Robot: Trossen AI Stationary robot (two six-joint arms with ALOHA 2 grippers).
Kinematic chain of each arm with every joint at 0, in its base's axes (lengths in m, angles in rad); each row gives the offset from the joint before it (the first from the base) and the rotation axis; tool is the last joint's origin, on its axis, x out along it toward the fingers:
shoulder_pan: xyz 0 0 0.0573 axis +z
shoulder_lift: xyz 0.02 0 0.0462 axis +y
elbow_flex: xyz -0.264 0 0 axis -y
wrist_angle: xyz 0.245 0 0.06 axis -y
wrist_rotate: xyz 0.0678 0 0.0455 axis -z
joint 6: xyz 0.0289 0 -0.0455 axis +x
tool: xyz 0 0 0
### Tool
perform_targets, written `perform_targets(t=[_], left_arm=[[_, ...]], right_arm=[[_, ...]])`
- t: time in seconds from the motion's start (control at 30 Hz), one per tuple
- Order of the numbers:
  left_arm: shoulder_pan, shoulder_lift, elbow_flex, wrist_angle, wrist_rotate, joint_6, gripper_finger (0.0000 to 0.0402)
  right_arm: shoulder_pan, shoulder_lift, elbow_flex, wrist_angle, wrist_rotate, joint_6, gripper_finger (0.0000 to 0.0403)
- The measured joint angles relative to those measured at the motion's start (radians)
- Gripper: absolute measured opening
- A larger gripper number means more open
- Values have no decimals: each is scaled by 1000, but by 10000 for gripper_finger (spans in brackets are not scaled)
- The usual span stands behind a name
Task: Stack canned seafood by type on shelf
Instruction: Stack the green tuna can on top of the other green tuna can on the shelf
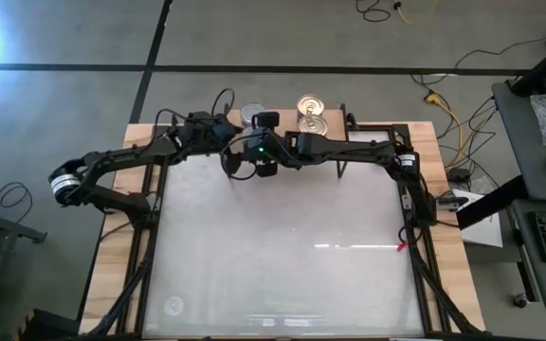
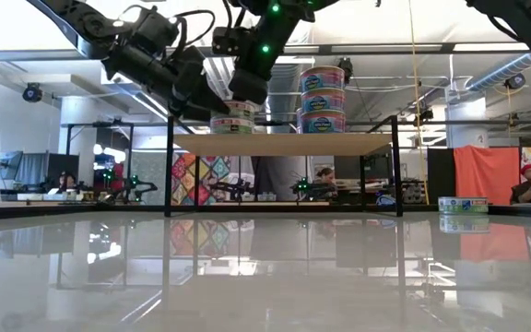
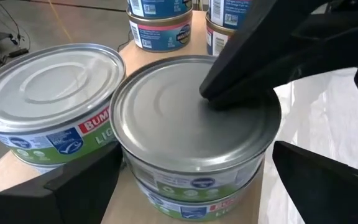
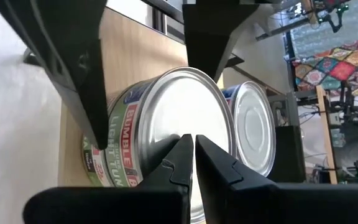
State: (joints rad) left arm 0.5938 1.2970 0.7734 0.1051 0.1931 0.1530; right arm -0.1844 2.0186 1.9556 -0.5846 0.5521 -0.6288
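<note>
Silver-grey metal fills the left wrist view: we see a two-high stack of flat round tins with green and blue labels point(image 3: 194, 155) on the pale wooden shelf board with thin black legs point(image 2: 284, 144), and another stack of the same kind point(image 3: 51, 102) just beside it. The left gripper point(image 3: 194, 186) has its jaws spread wide, one dark finger on each side of the stack and clear of its wall. The right gripper point(image 4: 194, 146) has its fingers pressed together, with their tips resting on the plain lid of the top tin; in the left wrist view it shows as a dark wedge on that lid.

From the low view we count a taller stack of three tins with pink and blue labels point(image 2: 323, 97) on the same shelf board, a little apart from the silver-topped ones. The high view shows two gold pull-ring tops point(image 1: 311, 114) there, at the far edge of the white table with the wooden rim point(image 1: 282, 256), and both arms reaching in over the shelf. One more labelled tin point(image 2: 462, 204) sits low on the table, well apart from the shelf.
</note>
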Motion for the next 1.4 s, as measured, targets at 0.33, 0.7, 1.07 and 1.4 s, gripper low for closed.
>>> perform_targets(t=[0.33, 0.7, 1.07, 1.4], left_arm=[[0, -40, 0, -3, -20, 7, 398], [3, -100, 0, -72, -143, 26, 398], [4, -150, 0, -151, -174, 27, 398], [5, -96, 0, -157, -288, 64, 398]], right_arm=[[3, -3, 5, -5, -3, 7, 12], [27, -63, 68, -207, -3, 64, 12], [26, -59, 57, -303, -2, 80, 12], [-14, -59, 22, -286, -2, 86, 12]])
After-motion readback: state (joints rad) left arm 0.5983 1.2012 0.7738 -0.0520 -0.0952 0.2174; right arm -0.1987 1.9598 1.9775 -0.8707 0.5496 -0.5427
